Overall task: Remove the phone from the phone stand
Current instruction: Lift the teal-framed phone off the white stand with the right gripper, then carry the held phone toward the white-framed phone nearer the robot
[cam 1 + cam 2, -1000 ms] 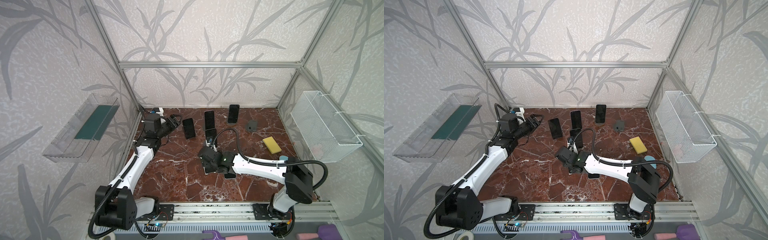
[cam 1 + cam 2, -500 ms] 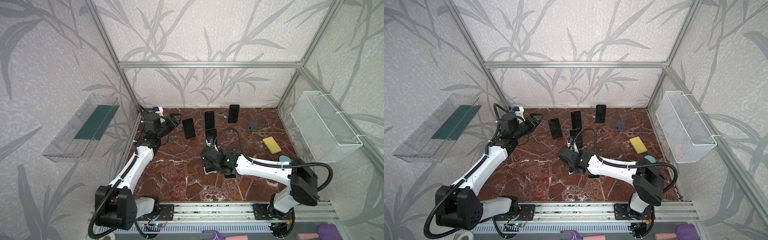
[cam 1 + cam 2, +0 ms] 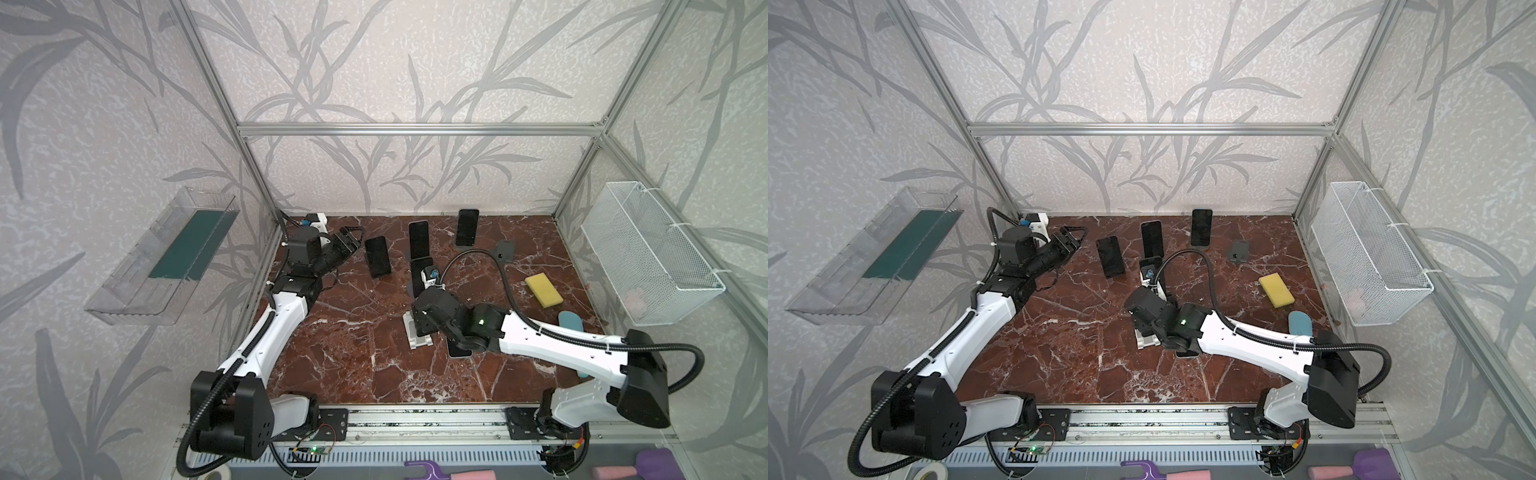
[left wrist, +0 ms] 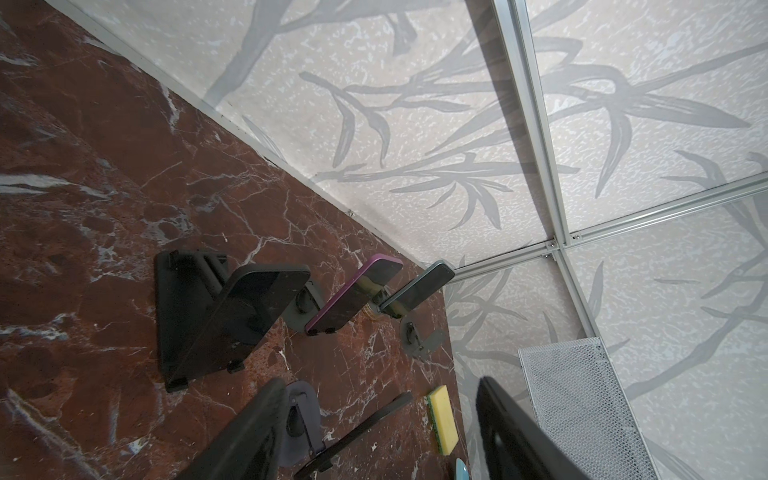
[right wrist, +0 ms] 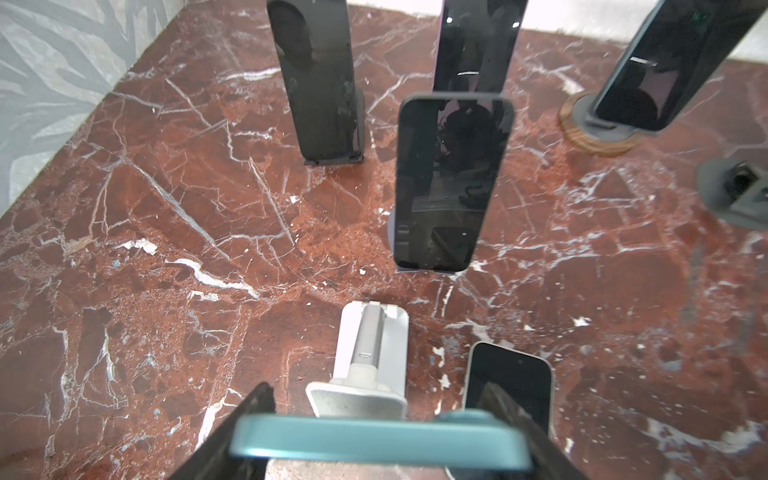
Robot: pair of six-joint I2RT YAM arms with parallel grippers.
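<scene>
Red marble tabletop: our right gripper clamps the teal phone over the white stand, seemingly lifted free; setting down remains. Left gripper gapes, empty.

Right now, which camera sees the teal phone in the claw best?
The right wrist view: the teal phone shows close up, clamped in the right gripper. In both top views the gripper hides it; the left wrist view misses it.
</scene>
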